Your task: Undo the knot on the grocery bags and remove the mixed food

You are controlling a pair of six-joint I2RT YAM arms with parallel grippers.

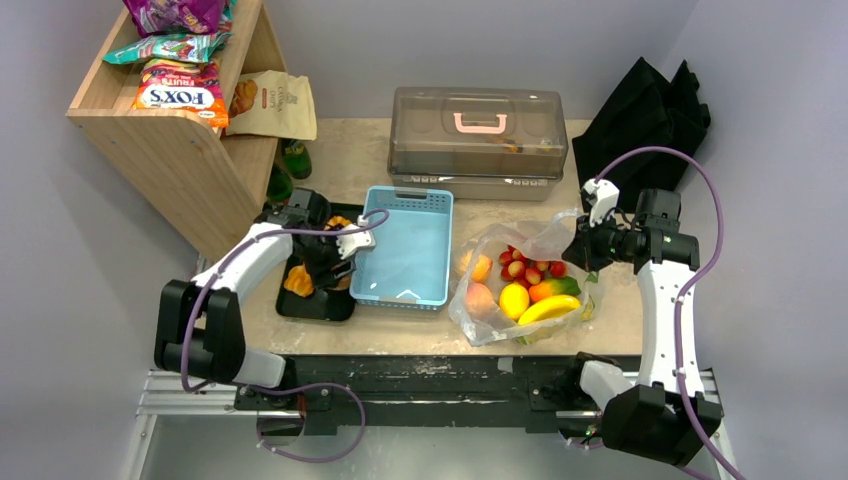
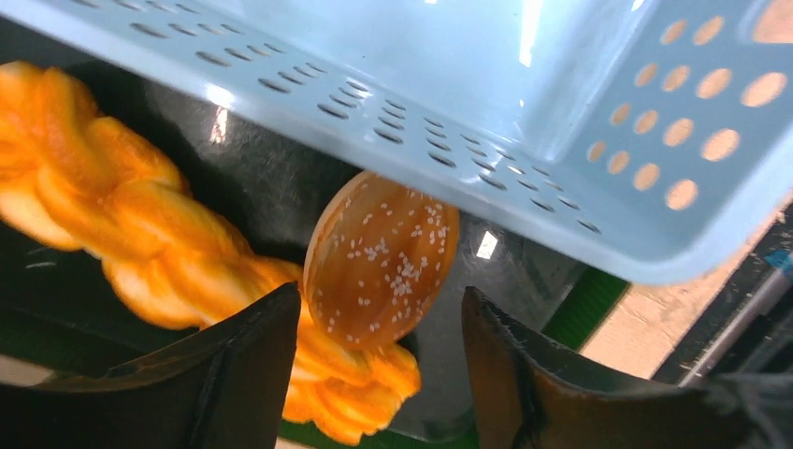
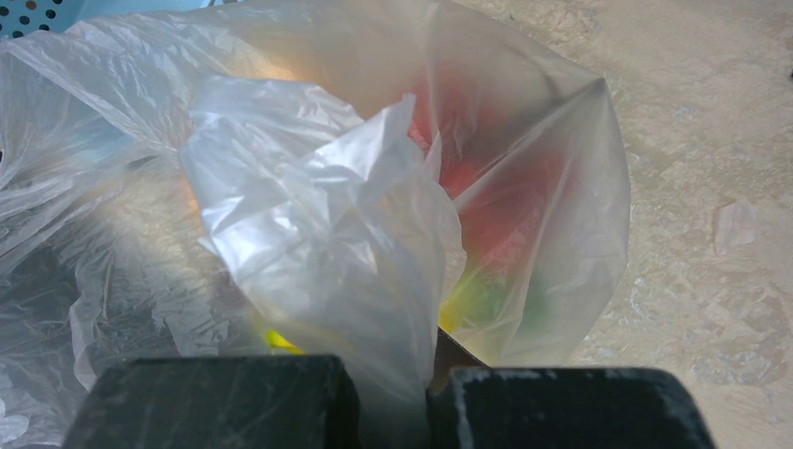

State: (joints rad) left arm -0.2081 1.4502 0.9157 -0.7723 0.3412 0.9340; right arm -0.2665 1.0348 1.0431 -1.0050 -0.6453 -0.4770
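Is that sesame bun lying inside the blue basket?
No, the sesame bun lies on the black tray beside the braided bread, outside the blue basket.

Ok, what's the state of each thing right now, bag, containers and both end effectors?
Plastic bag, untied, mouth open, fruit inside.
Right end effector, shut on the bag's edge.
Left end effector, open over the bun.
Bun, leaning on the braided bread in the black tray.
Blue basket, upright, no food in it.
Grey box, lid shut.
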